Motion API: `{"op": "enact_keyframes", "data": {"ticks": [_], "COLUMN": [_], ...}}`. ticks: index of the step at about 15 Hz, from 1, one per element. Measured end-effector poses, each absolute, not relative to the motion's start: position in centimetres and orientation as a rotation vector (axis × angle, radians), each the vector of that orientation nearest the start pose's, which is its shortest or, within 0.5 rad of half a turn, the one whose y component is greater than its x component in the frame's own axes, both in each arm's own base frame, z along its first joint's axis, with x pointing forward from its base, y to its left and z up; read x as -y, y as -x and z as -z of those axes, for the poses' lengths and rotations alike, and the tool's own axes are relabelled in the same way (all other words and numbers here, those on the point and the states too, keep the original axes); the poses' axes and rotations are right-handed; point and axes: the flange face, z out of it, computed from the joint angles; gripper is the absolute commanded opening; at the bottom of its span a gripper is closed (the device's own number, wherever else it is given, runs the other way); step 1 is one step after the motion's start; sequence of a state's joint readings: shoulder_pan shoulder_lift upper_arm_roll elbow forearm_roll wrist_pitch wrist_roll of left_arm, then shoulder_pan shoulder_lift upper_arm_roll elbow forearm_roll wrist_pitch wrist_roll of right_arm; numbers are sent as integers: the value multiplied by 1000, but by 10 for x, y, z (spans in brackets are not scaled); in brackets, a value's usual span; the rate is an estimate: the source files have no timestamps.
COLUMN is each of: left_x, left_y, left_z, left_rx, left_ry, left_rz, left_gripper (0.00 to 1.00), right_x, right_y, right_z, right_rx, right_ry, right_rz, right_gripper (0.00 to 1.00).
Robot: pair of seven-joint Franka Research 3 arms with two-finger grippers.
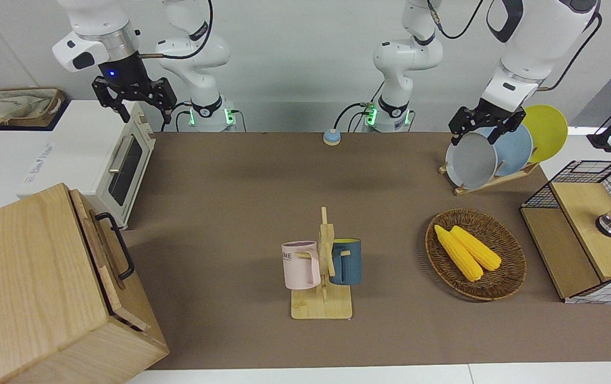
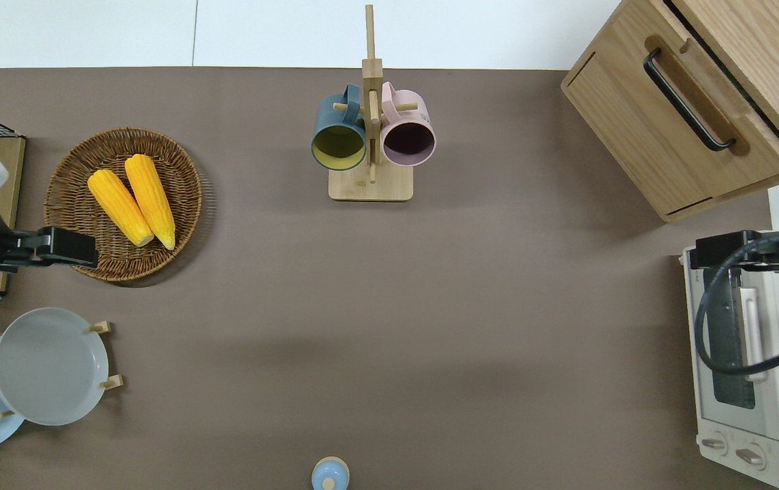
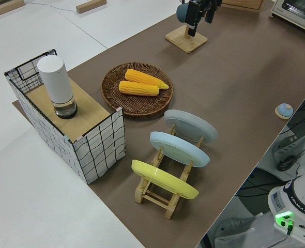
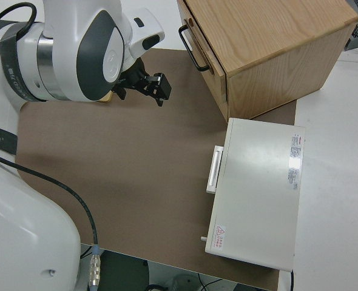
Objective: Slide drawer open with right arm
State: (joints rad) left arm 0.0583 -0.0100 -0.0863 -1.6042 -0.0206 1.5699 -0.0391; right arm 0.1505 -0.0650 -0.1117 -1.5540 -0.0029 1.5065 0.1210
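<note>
Right gripper [image 1: 134, 101] hangs wide open, empty, over the toaster oven [image 2: 750, 354] | drawer [image 2: 685, 119] shut in wooden box, farther from robots, handle [image 2: 688, 100] untouched | risk: angled box front, so 1 skewed approach could miss the bar | left arm parked

My right arm [image 1: 102, 37] raised, blue wrist light on, my right gripper [image 1: 133, 101] hanging in the air with fingers spread and holding nothing, my left arm [image 1: 534, 48] parked, its gripper [image 1: 480, 130] open too
</note>
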Motion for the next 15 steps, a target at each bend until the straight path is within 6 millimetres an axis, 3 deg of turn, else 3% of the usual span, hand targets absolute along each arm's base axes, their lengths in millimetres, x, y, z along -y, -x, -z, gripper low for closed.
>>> {"op": "enact_keyframes", "data": {"ticks": [15], "left_x": [18], "left_y": [-550], "left_z": [-614], "left_rx": [18], "left_ry": [3160], "left_rz": [-40], "left_gripper": [995], "right_x": [-29], "right_y": [-527], "right_z": [-662], "right_rx": [-103], "right_ry": [3138], "right_rz": [26], "right_gripper": [983]}}
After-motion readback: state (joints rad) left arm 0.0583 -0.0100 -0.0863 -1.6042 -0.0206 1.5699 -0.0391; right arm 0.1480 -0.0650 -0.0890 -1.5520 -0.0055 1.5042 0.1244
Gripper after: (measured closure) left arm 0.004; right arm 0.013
